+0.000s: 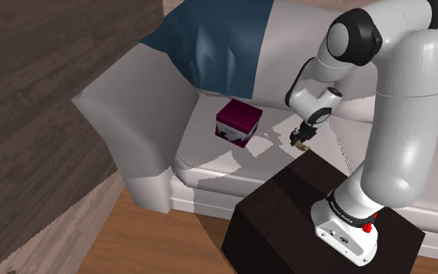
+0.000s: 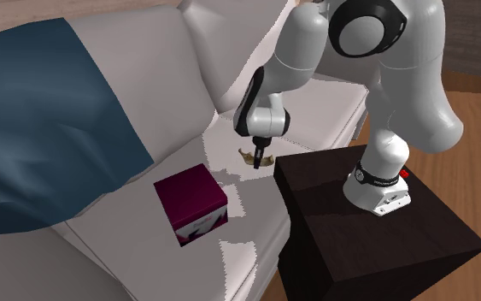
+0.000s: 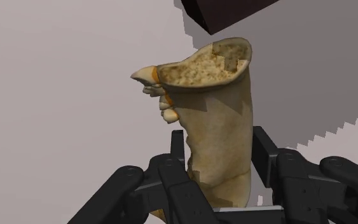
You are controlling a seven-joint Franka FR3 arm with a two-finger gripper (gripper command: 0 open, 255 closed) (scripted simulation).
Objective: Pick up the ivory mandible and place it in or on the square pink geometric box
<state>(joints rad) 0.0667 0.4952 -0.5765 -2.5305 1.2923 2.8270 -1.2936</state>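
Right of centre in the shoulder view, the black gripper (image 1: pixel 303 141) hangs low over the white sofa (image 1: pixel 209 159), just past the far corner of the dark stand (image 1: pixel 287 210). And it's got something: the wrist view shows the tan, bony mandible (image 3: pixel 219 127) clasped between the two fingers (image 3: pixel 177 153), one pressed against each side, its porous broken end and a row of small teeth pointing away from the hand. So the pincer is clamped on the bone. From the outside views I can't say whether the mandible (image 2: pixel 250 158) touches the seat cushion or sits just off it.

Over to the box (image 1: pixel 238 122): it's a deep magenta cube with a white pattern on one side, standing upright on the seat to the left of the gripper in the shoulder view, near it but clearly apart. In the second exterior view the box (image 2: pixel 191 201) lies down and to the left of the gripper (image 2: pixel 258 159), with bare cushion between them. A blue throw (image 1: pixel 217 47) drapes over the sofa back in the upper middle of the shoulder view, behind the box
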